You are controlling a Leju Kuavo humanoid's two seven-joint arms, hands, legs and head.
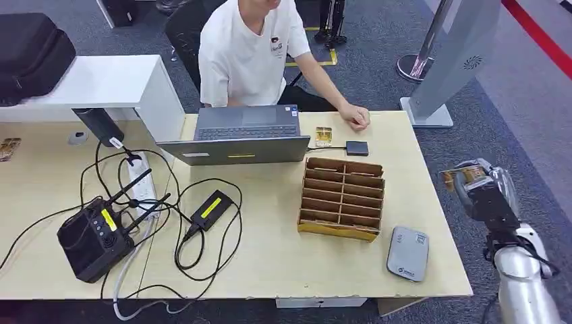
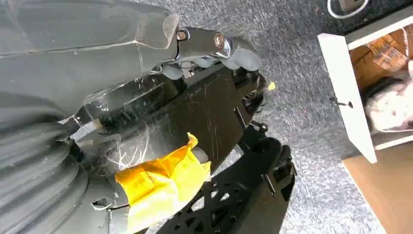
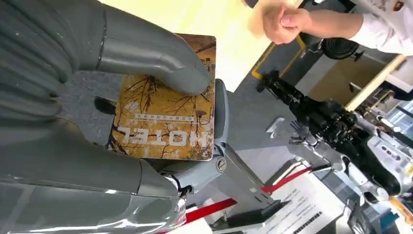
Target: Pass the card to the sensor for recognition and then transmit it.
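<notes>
My right hand (image 1: 480, 185) pinches the hotel key card (image 3: 165, 117) between thumb (image 3: 160, 61) and fingers, held off the table's right edge, above the carpet. Its brown, tree-patterned face reads "HOTEL". The grey card sensor (image 1: 408, 253) lies near the table's front right corner. My left hand (image 2: 204, 53) hangs over carpet; I cannot tell its grip.

The right arm (image 1: 523, 283) is a silver tube ending in a black wrist block with dark cabling. The right hand (image 3: 122, 97) has a thick grey thumb and ribbed grey cover; the left hand (image 2: 160, 180) carries what looks like yellow tape.

Wooden table (image 1: 270, 263): laptop (image 1: 243, 138), organizer (image 1: 342, 198), sensor (image 1: 408, 253).
</notes>
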